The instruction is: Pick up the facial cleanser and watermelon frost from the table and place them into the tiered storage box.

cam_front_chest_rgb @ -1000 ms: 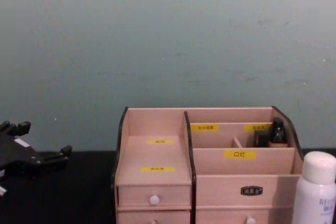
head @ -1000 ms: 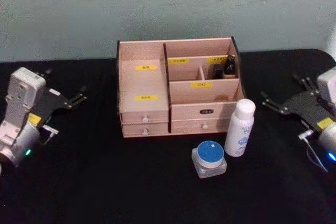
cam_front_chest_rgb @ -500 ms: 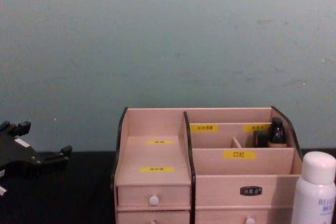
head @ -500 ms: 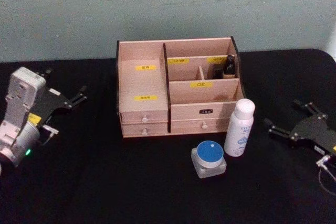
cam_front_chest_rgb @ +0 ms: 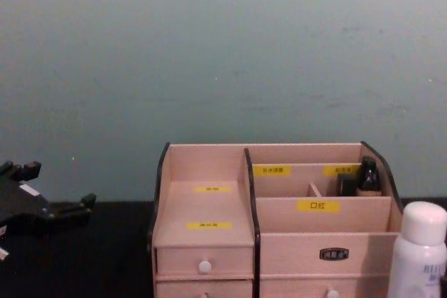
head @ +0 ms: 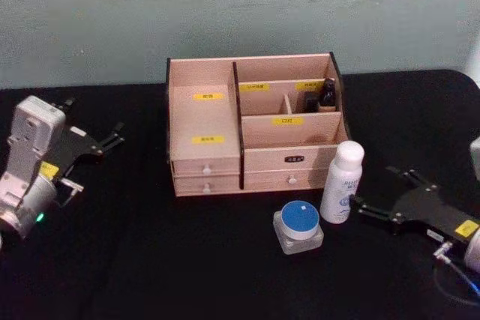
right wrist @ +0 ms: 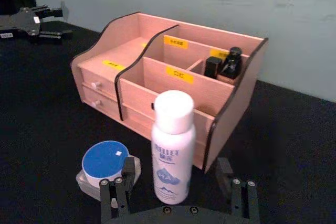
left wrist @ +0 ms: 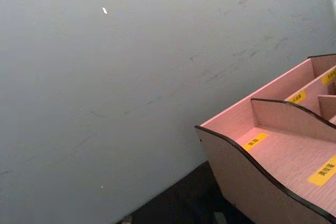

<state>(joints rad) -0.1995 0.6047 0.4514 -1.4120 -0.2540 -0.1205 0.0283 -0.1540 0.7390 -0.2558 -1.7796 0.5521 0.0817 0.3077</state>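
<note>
The facial cleanser (head: 342, 182) is a tall white bottle standing upright on the black table, just in front of the tiered storage box (head: 206, 121). The watermelon frost (head: 298, 226), a squat frosted jar with a blue lid, sits to the bottle's front left. My right gripper (head: 375, 189) is low over the table just right of the bottle, open, its fingers pointing at the bottle. In the right wrist view the cleanser (right wrist: 172, 148) stands between and just ahead of the open fingers (right wrist: 122, 179), with the jar (right wrist: 107, 167) beside it. My left gripper (head: 94, 119) is parked open at the far left.
Two small dark bottles (head: 328, 94) stand in the box's back right compartment. The box has stepped compartments with yellow labels and drawers with white knobs (head: 208, 170). A teal wall runs behind the table. Black tabletop lies bare to the box's left and front.
My right gripper has moved down and leftward from the table's right edge until its fingers are close to the cleanser. The left arm, bottle, jar and box have not moved.
</note>
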